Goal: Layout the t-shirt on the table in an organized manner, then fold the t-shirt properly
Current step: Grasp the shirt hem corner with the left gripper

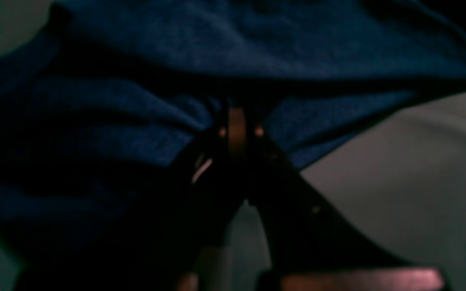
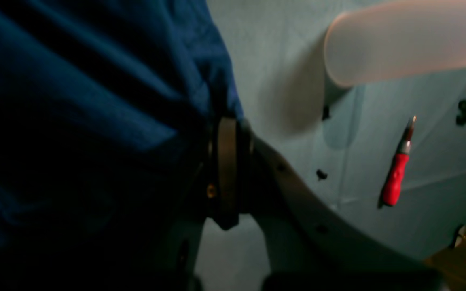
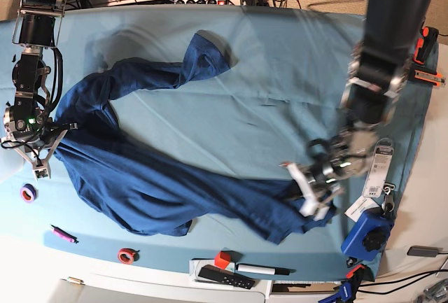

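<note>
The dark navy t-shirt lies rumpled across the teal table, stretched between my two grippers, with one part bunched toward the far middle. My left gripper is at the shirt's near right end. In the left wrist view this left gripper is shut on a fold of the t-shirt. My right gripper is at the shirt's left edge. The right wrist view shows the right gripper shut on the t-shirt, which hangs over the left of that view.
A red-handled screwdriver and a white cylinder appear in the right wrist view. Along the front edge lie a purple ring, a pink marker, a red ring, a red cube and a remote. A blue tool sits at the right.
</note>
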{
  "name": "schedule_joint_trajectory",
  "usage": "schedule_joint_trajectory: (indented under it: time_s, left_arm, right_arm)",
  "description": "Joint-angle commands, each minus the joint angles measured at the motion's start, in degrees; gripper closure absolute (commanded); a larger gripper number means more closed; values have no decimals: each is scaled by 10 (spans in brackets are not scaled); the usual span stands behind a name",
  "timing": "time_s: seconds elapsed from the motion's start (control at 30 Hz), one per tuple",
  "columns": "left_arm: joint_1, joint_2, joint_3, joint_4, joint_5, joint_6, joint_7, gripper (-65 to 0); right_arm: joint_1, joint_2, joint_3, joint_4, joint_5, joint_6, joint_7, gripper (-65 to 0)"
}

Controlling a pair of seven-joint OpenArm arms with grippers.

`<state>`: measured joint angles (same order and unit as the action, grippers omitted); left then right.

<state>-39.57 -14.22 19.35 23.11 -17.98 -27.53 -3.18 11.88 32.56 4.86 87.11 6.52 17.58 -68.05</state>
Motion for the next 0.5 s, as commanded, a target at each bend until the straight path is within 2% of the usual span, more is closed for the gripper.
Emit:
schedule_joint_trajectory:
  time_s: [0.0, 0.13, 0.2, 0.23, 0.3, 0.37, 0.47]
  left_arm:
    - [10, -26, 0, 5, 9, 3, 53, 0]
    - [67, -76, 0, 58, -73, -87, 57, 0]
    - [93, -94, 0, 95, -99, -120, 57, 0]
    - [103, -100, 0, 113, -106, -125, 57, -32]
    - [119, -110, 0, 153, -117, -125, 57, -153]
    - [128, -118, 0, 195, -120, -125, 57, -243]
    - [133, -129, -4, 261, -127, -125, 57, -262]
  right_arm:
    - [13, 16, 5, 9, -5, -4, 10, 0]
    - [13, 16, 5, 9, -5, -4, 10, 0]
    - [13, 16, 5, 9, -5, -5, 11, 0]
    - [13, 16, 5, 9, -5, -5, 11, 0]
    - [13, 16, 5, 9, -5, -5, 11, 0]
    - [13, 16, 5, 9, -5, -5, 10, 0]
    - [13, 16, 5, 9, -5, -5, 10, 0]
